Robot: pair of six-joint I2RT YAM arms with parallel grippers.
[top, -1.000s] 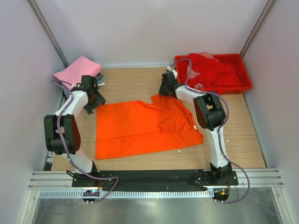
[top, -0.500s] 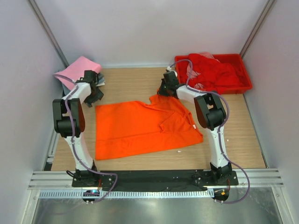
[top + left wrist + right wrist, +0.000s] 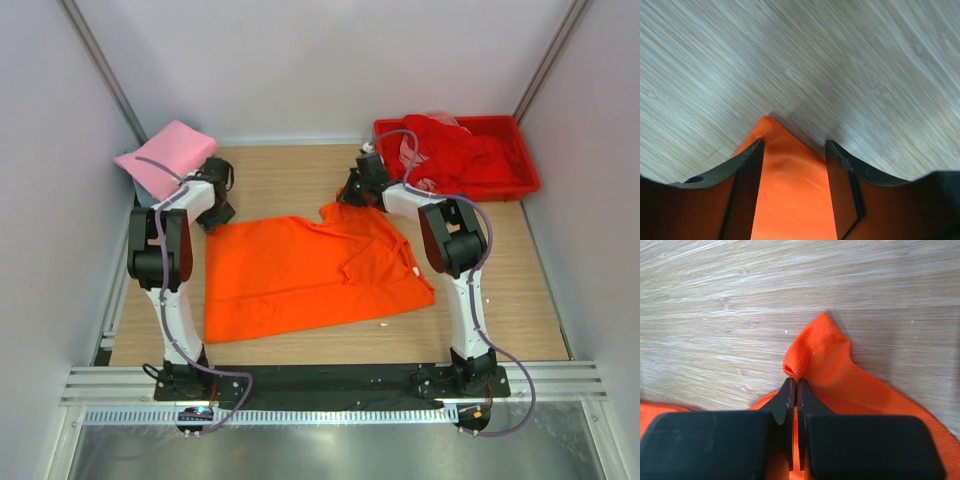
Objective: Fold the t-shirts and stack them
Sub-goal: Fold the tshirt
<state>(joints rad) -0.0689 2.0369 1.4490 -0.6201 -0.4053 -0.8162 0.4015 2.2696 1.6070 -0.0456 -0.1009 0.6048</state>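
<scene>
Orange t-shirt (image 3: 310, 275) lies spread flat in the middle of the counter (image 3: 290, 175), front of frame, as both arms work its far edge. The left gripper (image 3: 218, 216) sits low over the shirt's far-left corner; the wrist view shows its jaws spread wide, unclenched, with the pointed corner of orange cloth (image 3: 790, 190) lying on the wood between them and gripped by neither. The right gripper (image 3: 348, 198) is at the shirt's far edge toward the right, clenched on a small upright fold of orange mesh cloth (image 3: 820, 347), its jaws pressed together with the pinch of fabric between them.

A second ago the left arm was folded low beside the shirt's left edge, its elbow toward the near-left corner of the counter. Half a second ago the elbow had risen and the gripper stood off the cloth, near the pink t-shirt. Now the arm is drawn upright and reaches farther in, and the gripper has come round onto the shirt's far-left corner. The right gripper has barely shifted over the same second and keeps its pinch at the far edge; the shirt itself lies much as it did.

A folded pink t-shirt (image 3: 165, 155) rests in the far-left corner of the counter. Red t-shirts (image 3: 450, 150) are heaped in a red tray (image 3: 512, 140) in the far-right corner, neither changed.
</scene>
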